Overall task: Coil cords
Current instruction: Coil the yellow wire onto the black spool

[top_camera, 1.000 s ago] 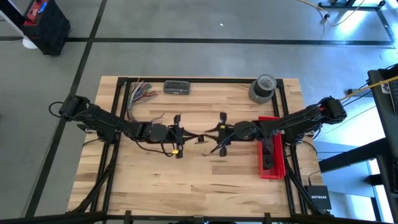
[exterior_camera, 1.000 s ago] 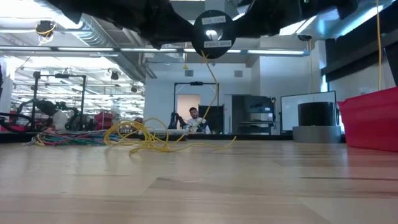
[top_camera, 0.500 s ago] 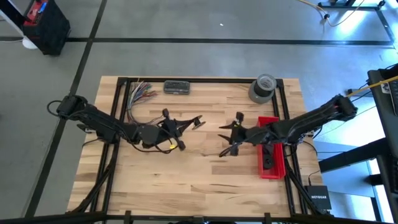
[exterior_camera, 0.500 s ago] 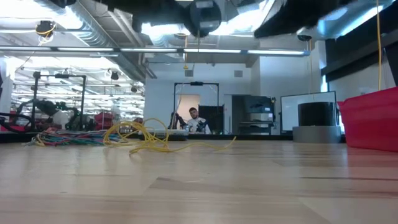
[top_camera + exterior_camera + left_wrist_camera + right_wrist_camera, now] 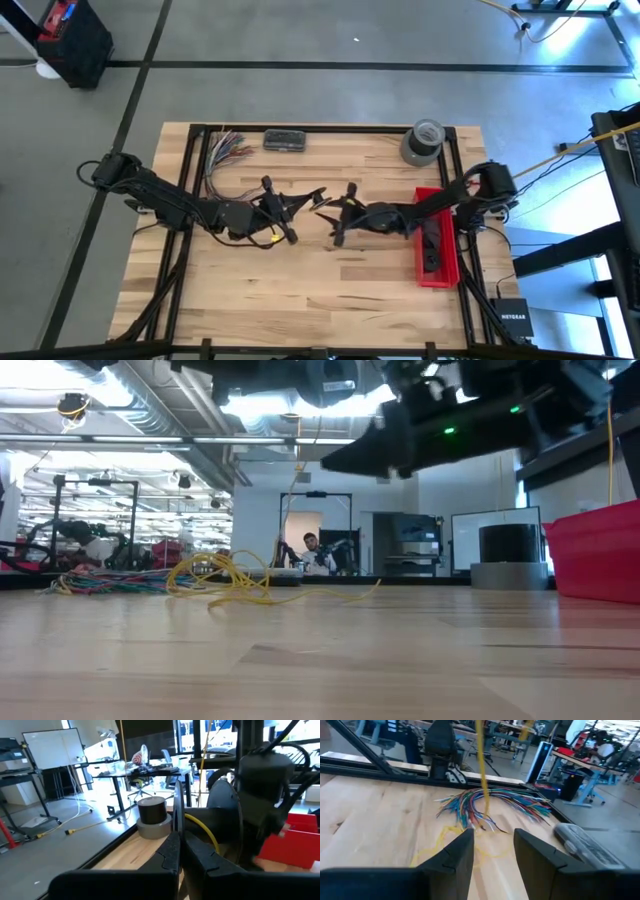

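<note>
My left gripper (image 5: 305,196) is clenched on the rim of a black spool of thin, limp yellow cord (image 5: 204,829), pinching it between my two dark fingers (image 5: 170,851) up off the wooden table (image 5: 300,290). The cord runs down from there into a loose yellow tangle (image 5: 235,585) lying on the boards, beside the fanned bundle of multicoloured wires (image 5: 492,804). My right gripper (image 5: 338,212) hovers just beside the left one, its jaws spread and holding nothing; the cord hangs in front of it. Behind my right arm sits the red plastic bin (image 5: 438,262), and farther off the grey roll of tape (image 5: 421,142).
</note>
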You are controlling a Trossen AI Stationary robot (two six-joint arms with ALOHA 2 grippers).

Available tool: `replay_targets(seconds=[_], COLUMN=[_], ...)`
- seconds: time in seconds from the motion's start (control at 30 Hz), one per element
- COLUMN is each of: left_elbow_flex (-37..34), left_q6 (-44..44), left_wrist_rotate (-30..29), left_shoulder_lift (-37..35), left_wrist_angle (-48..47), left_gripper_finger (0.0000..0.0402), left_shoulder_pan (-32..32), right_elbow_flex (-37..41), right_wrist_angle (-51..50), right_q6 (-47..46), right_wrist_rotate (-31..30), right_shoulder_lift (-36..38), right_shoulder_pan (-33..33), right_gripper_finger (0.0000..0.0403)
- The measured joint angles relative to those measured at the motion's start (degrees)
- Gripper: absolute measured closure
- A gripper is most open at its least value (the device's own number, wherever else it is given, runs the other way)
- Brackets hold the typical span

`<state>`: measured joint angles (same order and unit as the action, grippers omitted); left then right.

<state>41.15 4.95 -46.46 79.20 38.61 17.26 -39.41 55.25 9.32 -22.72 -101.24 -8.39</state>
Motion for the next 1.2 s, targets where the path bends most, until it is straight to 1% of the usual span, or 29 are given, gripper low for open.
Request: replay_targets(seconds=[0.13, 0.2, 0.27, 0.37, 0.47, 0.5, 0.53, 0.6, 0.67, 0.73, 0.9, 1.0, 1.2], left_elbow_flex=[-0.02, 0.0, 0.0, 0.0, 0.0, 0.0, 0.0, 0.0, 0.0, 0.0, 0.0, 0.0, 0.0], left_q6=[-0.02, -0.02, -0.02, 0.16, 1.03, 1.33, 1.57, 2.4, 3.01, 3.11, 2.95, 2.88, 1.79], left_wrist_rotate=[-0.12, -0.04, 0.04, 0.0, -0.03, -0.09, -0.11, -0.2, -1.21, -3.13, -7.47, -7.98, -7.95], left_shoulder_lift=[0.0, 0.0, 0.0, 0.0, 0.0, 0.0, 0.0, -0.04, -0.35, -1.19, -3.29, -3.45, -3.13], left_wrist_angle=[0.0, -0.01, -0.02, -0.04, 0.06, 0.07, 0.1, 0.25, -0.24, -2.18, -8.32, -10.73, -18.88], left_gripper_finger=[0.0401, 0.0401, 0.0401, 0.0401, 0.0401, 0.0401, 0.0401, 0.0401, 0.04, 0.04, 0.04, 0.04, 0.04], left_shoulder_pan=[0.0, 0.01, 0.04, 0.12, 0.44, 0.64, 0.87, 1.39, 1.94, 2.65, 3.76, 3.74, 1.89], right_elbow_flex=[-3.73, -5.19, -5.8, -5.89, -5.89, -5.89, -5.89, -5.75, -4.76, -3.49, -0.9, -0.71, -0.73], right_wrist_angle=[0.64, 0.78, 0.5, -0.23, -1.1, -1.1, -1.1, -1.78, -2.87, -3.67, -10.67, -16.24, -20.54], right_q6=[0.02, 0.08, 0.14, 0.35, 2.45, 3.14, 3.57, 3.84, 4.81, 6.56, 10.11, 10.43, 6.31], right_wrist_rotate=[1.81, 1.01, 0.29, -2.03, -5.62, -6.51, -7.33, -9.81, -12.58, -15.27, -22.42, -22.99, -22.24], right_shoulder_lift=[-3.9, -5.0, -5.54, -5.57, -5.57, -5.57, -5.5, -4.98, -3.35, -0.91, 7.04, 11.56, 17.65], right_shoulder_pan=[0.66, 0.99, 1.03, 0.92, 0.91, 0.89, 0.86, 0.86, 0.62, 0.34, -1.84, -3.07, -4.88], right_gripper_finger=[0.0259, 0.026, 0.0269, 0.0307, 0.0373, 0.0387, 0.0392, 0.0386, 0.0387, 0.0396, 0.0395, 0.0399, 0.04])
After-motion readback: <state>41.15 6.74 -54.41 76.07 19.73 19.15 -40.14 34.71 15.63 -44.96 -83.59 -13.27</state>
